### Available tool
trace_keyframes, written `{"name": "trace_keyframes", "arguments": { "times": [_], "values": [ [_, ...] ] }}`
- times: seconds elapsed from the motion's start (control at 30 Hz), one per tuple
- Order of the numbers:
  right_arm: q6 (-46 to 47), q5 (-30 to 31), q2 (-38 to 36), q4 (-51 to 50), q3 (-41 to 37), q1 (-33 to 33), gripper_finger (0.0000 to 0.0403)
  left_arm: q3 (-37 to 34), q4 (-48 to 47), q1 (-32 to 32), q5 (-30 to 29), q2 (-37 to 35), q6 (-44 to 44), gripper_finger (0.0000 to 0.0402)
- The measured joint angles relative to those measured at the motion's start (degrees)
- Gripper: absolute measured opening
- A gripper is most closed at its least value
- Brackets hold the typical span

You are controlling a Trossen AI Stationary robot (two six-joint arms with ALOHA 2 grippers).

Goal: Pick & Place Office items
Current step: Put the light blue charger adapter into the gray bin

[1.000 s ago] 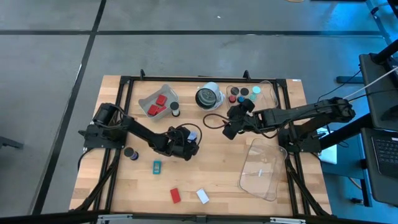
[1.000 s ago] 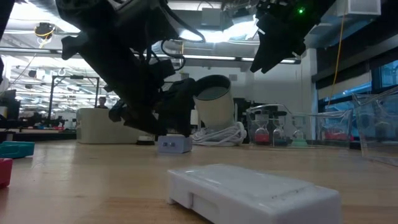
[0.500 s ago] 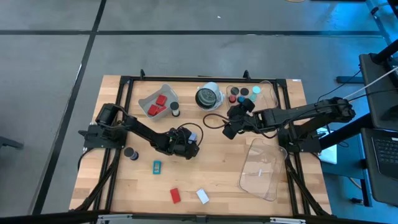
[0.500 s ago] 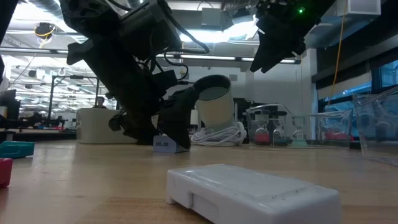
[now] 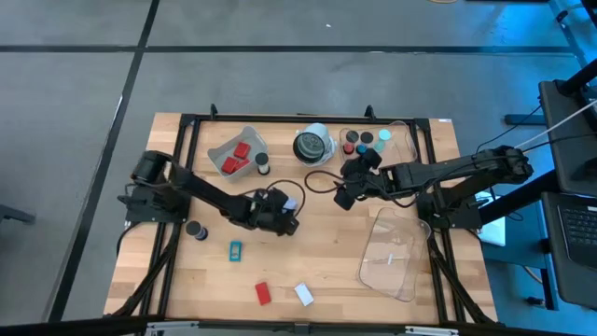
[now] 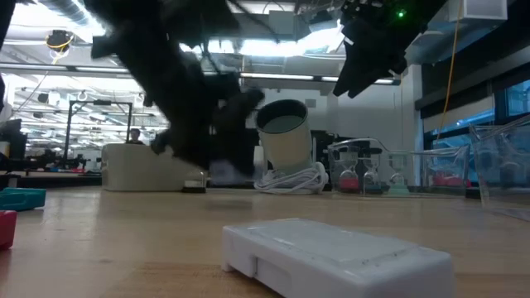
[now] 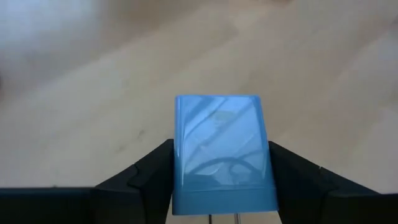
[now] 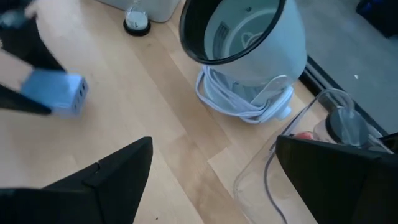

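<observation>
Squarely, left gripper (image 7: 217,171) clamps a glossy pale-blue block (image 7: 221,149) — right gripper (image 8: 211,180) wide.

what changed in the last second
The left gripper has closed on the pale-blue block and begun lifting it off the table; in the low view it is motion-blurred. The right gripper stays open above the table by the white round object. The teal block, red block and white block have not moved.
</observation>
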Motion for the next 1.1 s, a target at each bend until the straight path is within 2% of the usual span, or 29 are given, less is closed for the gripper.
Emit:
{"name": "trace_keyframes", "arguments": {
  "times": [0.13,0.23,0.37,0.5,0.63,0.8,0.93,1.1],
  "values": [
    [-0.2,-1.7,0.0,0.0,0.0,0.0,0.0343,0.0,-6.1,0.0,-3.7,-7.3,1.8,0.0211],
    [0.6,-3.9,0.0,-0.1,0.0,0.0,0.0343,0.0,-14.9,0.4,-8.4,-14.4,1.2,0.0211],
    [1.1,-7.9,0.0,-0.2,0.0,0.0,0.0343,0.0,-28.5,2.0,-12.9,-23.5,-4.1,0.0211],
    [2.4,-9.1,0.0,0.0,0.0,0.0,0.0343,0.0,-41.1,4.9,-15.9,-29.0,-12.6,0.0212],
    [2.4,-9.1,0.0,0.0,0.0,0.0,0.0343,-2.2,-45.9,8.8,-16.1,-30.1,-20.1,0.0213],
    [2.4,-9.1,0.0,0.0,0.0,0.0,0.0343,-7.0,-44.8,14.1,-12.5,-28.9,-24.1,0.0213],
    [2.4,-9.0,0.0,0.0,0.0,0.0,0.0343,-10.4,-43.8,17.5,-12.0,-28.4,-27.3,0.0214],
    [2.2,-8.8,0.0,0.1,0.0,0.0,0.0343,-13.2,-43.5,21.4,-9.5,-27.3,-28.2,0.0214]
  ]
}}
